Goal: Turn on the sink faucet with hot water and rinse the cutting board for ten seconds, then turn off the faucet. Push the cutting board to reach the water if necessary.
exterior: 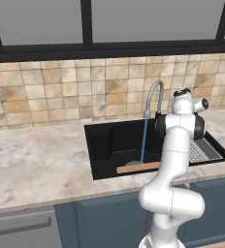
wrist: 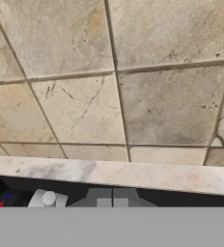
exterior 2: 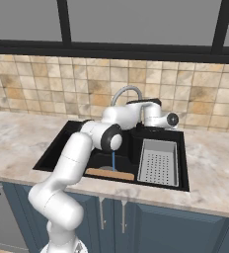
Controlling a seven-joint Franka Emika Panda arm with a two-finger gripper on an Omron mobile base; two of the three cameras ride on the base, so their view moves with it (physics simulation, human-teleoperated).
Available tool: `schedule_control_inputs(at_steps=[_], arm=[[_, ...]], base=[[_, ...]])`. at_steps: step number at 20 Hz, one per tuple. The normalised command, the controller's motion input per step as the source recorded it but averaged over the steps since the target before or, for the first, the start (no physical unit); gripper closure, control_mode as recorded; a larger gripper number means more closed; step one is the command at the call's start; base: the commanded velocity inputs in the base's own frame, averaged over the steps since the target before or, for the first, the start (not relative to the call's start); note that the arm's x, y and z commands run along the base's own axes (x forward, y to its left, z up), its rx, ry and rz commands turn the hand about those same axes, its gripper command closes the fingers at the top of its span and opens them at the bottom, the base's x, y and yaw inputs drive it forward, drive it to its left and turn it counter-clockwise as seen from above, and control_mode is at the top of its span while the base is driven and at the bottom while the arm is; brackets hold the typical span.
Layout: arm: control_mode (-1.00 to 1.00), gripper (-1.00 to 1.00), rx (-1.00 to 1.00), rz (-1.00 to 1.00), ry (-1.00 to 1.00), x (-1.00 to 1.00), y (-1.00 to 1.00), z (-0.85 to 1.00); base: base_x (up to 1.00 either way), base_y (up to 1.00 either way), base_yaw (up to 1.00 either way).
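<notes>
Water [exterior: 143, 140] runs as a thin blue stream from the arched silver faucet [exterior: 155, 93] into the black sink [exterior: 101, 145]. It lands at the back edge of the light-brown cutting board [exterior: 138, 168], which lies flat along the basin's front wall. From the right, the stream [exterior 2: 113, 160] meets the board [exterior 2: 110, 173] near its middle. My gripper [wrist: 112, 197] is behind the sink, facing the tiled wall, its fingertips pressed together with nothing between them. A dark faucet base [wrist: 5, 198] with red and blue marks and a small grey knob [wrist: 47, 198] sit to its lower left.
A grey perforated drain tray [exterior 2: 158, 162] fills the right part of the basin. My white arm [exterior: 175, 145] reaches over the sink's front and hides the board's right end. Marble counter [exterior: 37, 164] surrounds the sink, and the tiled wall [wrist: 114, 96] is close ahead of the hand.
</notes>
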Motion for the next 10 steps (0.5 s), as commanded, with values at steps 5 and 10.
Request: schedule_control_inputs(at_steps=[5, 10], arm=[[-1.00, 1.00, 0.00, 0.02, 0.00, 0.01, 0.02, 0.00], [-1.00, 1.00, 0.00, 0.02, 0.00, 0.00, 0.13, 0.00]], base=[[0.00, 0.00, 0.00], [0.00, 0.00, 0.00]])
